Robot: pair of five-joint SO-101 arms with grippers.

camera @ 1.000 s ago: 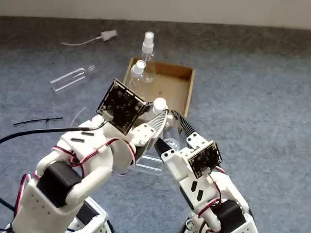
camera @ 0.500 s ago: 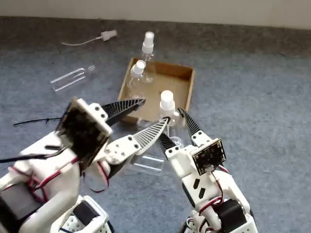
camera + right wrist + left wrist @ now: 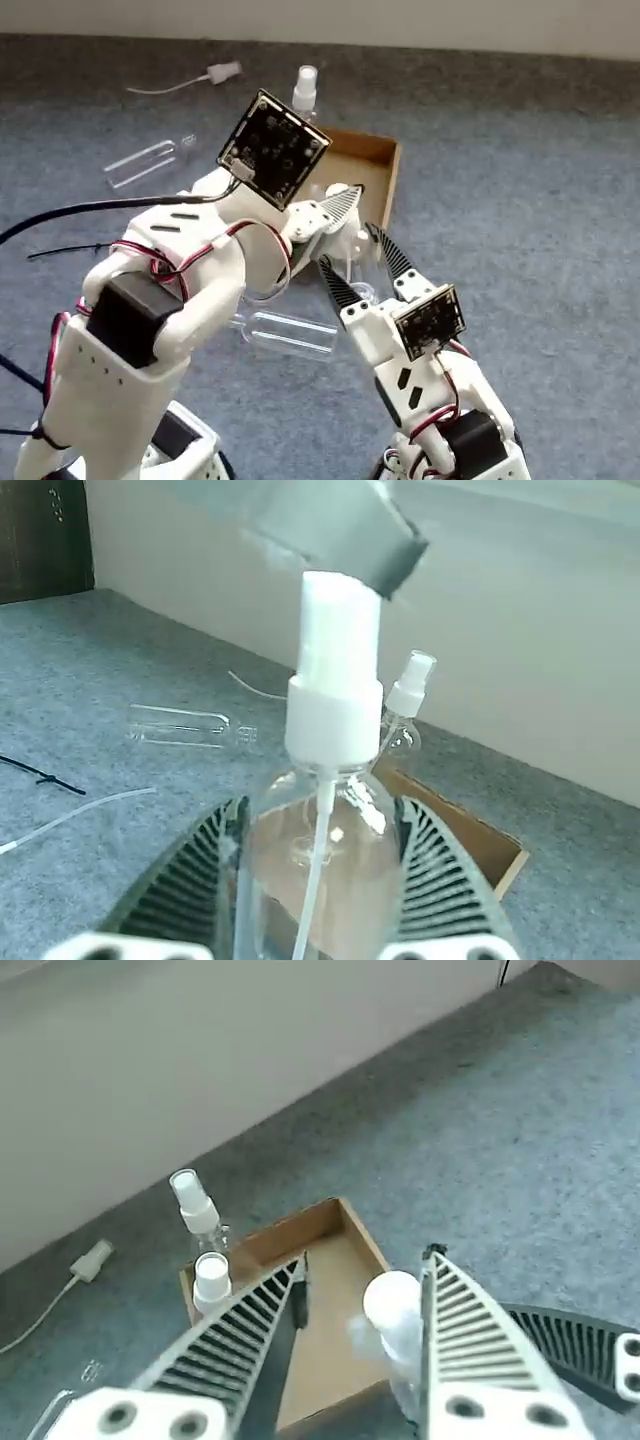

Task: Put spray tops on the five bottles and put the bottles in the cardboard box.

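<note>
On my grey carpeted worktop (image 3: 520,180) I see the cardboard box (image 3: 385,160), a loose spray top (image 3: 222,72) with its tube, a black cable tie (image 3: 70,250), a clear bottle (image 3: 145,162) lying left of the box, and a second bottle (image 3: 295,333) lying near the arms.

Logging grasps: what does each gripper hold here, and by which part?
The right gripper holds the bottle by its clear body, one finger on each side. The left gripper stands open around its spray top, gripping nothing.
</note>
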